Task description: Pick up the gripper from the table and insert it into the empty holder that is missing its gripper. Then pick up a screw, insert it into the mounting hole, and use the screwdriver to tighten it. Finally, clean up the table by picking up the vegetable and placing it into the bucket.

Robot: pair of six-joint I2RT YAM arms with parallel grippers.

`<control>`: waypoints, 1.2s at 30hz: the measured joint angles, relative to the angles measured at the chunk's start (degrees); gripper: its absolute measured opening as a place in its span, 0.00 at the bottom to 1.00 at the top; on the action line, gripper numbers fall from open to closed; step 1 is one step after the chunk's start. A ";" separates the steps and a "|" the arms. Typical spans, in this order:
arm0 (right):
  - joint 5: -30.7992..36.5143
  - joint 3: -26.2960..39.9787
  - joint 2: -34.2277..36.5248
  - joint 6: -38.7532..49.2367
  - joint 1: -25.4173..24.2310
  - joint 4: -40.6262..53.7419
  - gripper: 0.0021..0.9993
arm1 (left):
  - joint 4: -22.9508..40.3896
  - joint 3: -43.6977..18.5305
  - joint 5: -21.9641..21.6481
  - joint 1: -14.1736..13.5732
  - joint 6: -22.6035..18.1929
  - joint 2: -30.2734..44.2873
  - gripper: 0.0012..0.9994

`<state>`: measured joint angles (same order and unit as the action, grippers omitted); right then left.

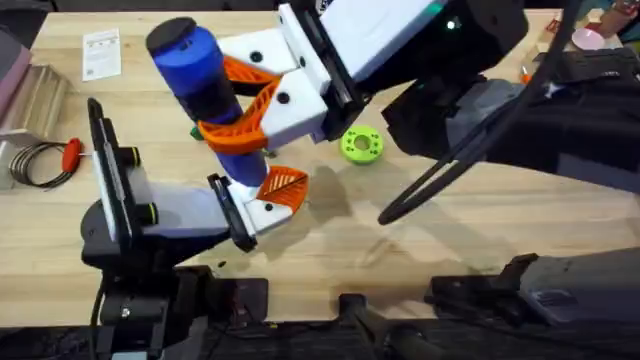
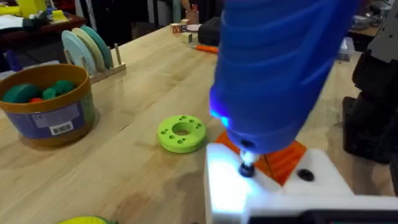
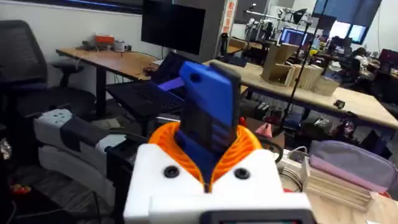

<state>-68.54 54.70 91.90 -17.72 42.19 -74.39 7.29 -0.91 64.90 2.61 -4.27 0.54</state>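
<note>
Pale wood is running under everything on the desk (image 1: 470,225). At its middle the screwdriver (image 1: 200,80) is standing nearly upright, long axis pointing down, its metal bit (image 2: 247,167) meeting the white holder (image 2: 273,193) just beside the orange gripper (image 2: 287,157) seated there; I judge the screw is being driven. The right gripper (image 1: 245,115) is doing the holding, its jaws clenched around the blue barrel from both sides, so the right arm is the one carrying the tool. The left gripper (image 1: 272,195) is sitting directly beneath the bit, one orange finger (image 1: 283,186) showing; whether its jaws are released I cannot tell. Outward from there: one green disc (image 1: 361,144) is lying near, one bucket (image 2: 48,106) is standing well apart with green pieces inside, and one red-handled tool (image 1: 71,154) is resting at the far left.
</note>
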 joint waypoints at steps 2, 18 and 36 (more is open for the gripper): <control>-0.14 0.00 0.00 0.00 0.00 -0.02 0.02 | 0.00 0.00 0.00 0.00 0.00 -0.02 0.00; -1.23 3.28 0.52 -8.17 -1.42 -8.02 0.02 | -0.02 0.00 0.02 0.00 -0.02 -0.02 0.00; -5.76 15.95 -1.04 -8.95 -14.87 32.32 0.02 | -0.02 0.00 0.00 0.00 -0.02 -0.02 0.00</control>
<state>-74.30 70.65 90.85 -26.67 27.32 -42.07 7.27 -0.91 64.90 2.61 -4.29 0.51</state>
